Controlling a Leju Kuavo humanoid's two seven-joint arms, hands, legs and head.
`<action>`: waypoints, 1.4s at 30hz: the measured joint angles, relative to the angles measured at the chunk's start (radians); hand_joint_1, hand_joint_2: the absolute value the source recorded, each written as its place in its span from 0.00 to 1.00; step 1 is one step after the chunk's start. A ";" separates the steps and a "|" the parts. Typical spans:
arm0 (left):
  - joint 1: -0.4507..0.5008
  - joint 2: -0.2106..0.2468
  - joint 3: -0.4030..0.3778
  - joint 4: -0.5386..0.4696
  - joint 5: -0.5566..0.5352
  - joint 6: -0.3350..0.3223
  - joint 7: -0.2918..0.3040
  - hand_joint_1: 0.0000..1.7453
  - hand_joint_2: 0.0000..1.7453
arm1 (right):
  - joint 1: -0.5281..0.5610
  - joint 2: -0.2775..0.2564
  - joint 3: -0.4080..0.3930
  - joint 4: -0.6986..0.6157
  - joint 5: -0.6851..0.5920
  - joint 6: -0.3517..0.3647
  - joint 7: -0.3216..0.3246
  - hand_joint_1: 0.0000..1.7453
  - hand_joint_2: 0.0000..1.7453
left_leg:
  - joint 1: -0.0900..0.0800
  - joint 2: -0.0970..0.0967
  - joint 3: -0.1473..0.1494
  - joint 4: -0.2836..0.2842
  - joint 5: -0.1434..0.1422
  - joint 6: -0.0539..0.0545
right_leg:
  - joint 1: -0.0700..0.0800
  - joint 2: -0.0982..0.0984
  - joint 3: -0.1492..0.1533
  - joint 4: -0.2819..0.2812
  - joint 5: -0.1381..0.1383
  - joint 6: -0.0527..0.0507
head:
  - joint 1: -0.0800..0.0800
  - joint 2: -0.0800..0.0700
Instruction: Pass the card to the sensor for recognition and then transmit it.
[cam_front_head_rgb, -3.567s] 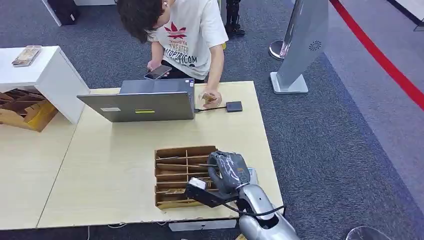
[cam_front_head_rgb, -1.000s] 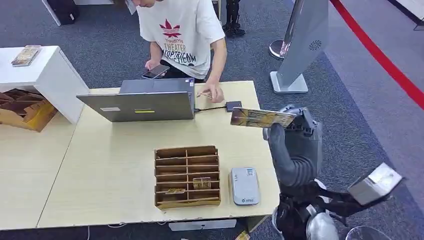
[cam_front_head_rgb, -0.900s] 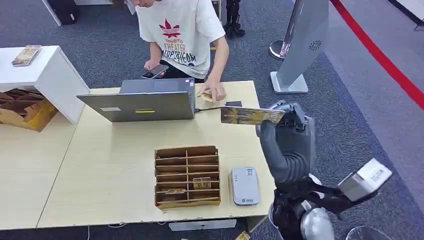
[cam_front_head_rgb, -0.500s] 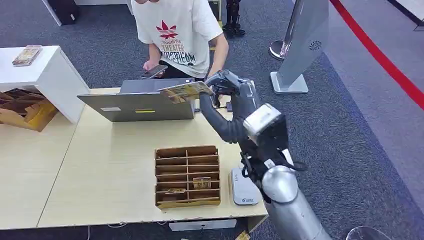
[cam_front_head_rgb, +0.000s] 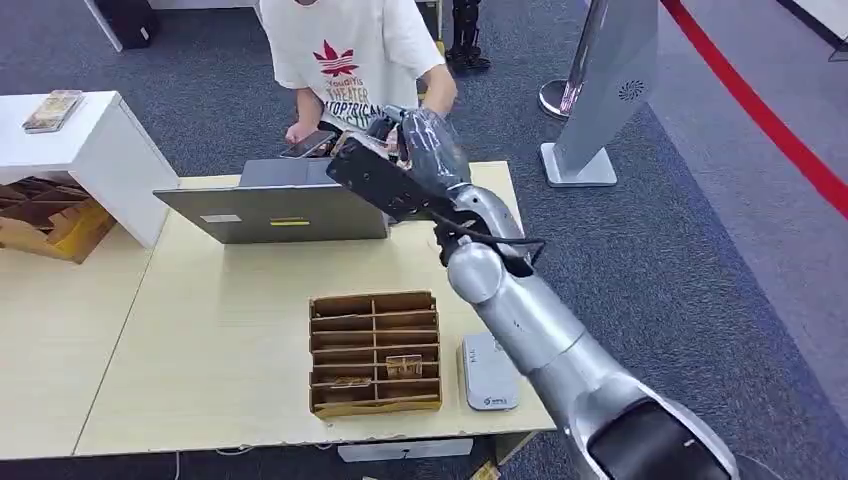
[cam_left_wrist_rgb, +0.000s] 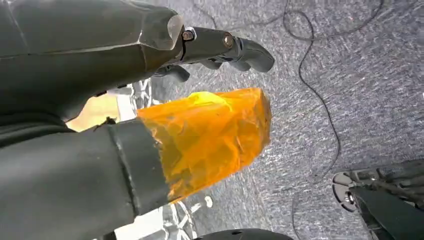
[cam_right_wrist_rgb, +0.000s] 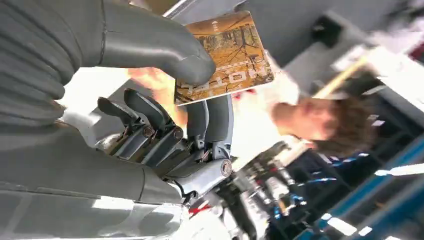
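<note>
The card (cam_right_wrist_rgb: 224, 55), pinched between thumb and fingers of the right hand (cam_front_head_rgb: 405, 150), hangs above the laptop (cam_front_head_rgb: 275, 205), extended toward the person (cam_front_head_rgb: 355, 60). A clean handover likely needs a steady hold until they take it. The left hand (cam_left_wrist_rgb: 150, 75) hangs with fingers loosely apart, holding nothing.

Grey carpet (cam_front_head_rgb: 700, 250) w/ red stripe (cam_front_head_rgb: 770, 120), white cabinet (cam_front_head_rgb: 90, 150).

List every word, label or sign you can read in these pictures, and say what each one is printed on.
"OPTRICAN", partly hidden: the person's white T-shirt, under a red leaf logo.
Large letters on the card held by the right hand: upside down, too unclear to read.
Label on the grey sensor: too small.
Sticker on the laptop: too small.
</note>
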 joint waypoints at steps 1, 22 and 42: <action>-0.002 0.000 -0.003 0.000 0.000 -0.002 0.002 0.00 0.00 | -0.010 0.005 0.003 0.026 0.015 -0.001 0.006 1.00 1.00 | 0.000 0.000 0.000 0.000 0.000 0.000 | 0.000 0.000 0.000 0.000 0.000 0.000 | 0.000 0.000; -0.017 -0.003 -0.092 0.000 0.011 -0.061 0.032 0.00 0.00 | -0.146 0.051 0.101 0.446 0.347 0.015 0.111 0.00 0.00 | 0.000 0.000 0.000 0.000 0.000 0.000 | 0.000 0.000 -0.001 0.000 0.000 0.000 | 0.000 0.000; 0.038 0.013 -0.081 0.000 0.175 0.011 -0.051 0.00 0.00 | 0.376 0.016 0.140 -0.291 -0.968 0.667 -0.218 0.00 0.00 | 0.001 0.001 -0.001 0.000 -0.003 0.000 | 0.000 0.001 -0.002 -0.001 -0.002 0.000 | -0.001 0.000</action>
